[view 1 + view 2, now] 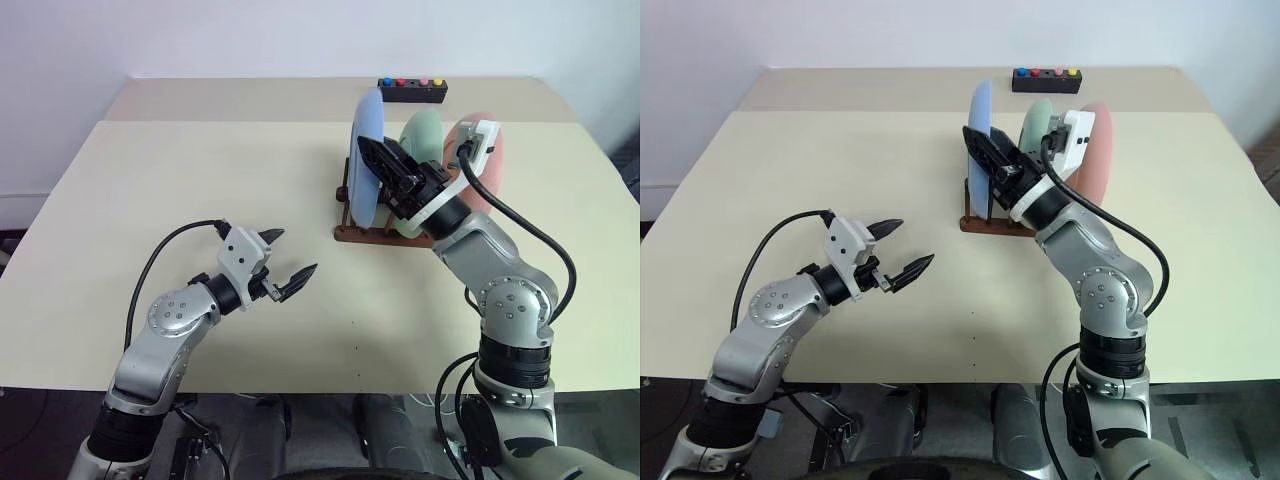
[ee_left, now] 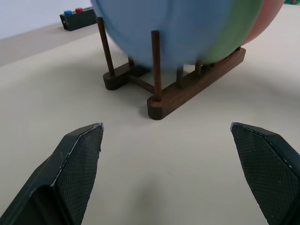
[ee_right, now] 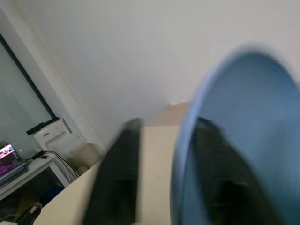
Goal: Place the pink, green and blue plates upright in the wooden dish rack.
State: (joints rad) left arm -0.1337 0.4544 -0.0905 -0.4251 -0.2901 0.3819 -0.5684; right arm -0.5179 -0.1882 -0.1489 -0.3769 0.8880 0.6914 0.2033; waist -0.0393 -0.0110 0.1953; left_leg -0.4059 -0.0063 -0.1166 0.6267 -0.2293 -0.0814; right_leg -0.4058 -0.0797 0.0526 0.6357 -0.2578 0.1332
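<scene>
Left eye view | 3 plates upright in wooden dish rack [image 1: 385, 232] near table's [image 1: 200, 180] far edge | right gripper [image 1: 372, 160] fingers parted astride blue plate [image 1: 367, 160] rim | left gripper [image 1: 290, 262] spread wide, empty, well apart from rack.

Bright even light; blurred right wrist view.

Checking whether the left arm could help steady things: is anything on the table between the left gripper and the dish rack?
Nothing visible. Bare table lies between the open left gripper and the dish rack, where the blue plate stands upright.
</scene>
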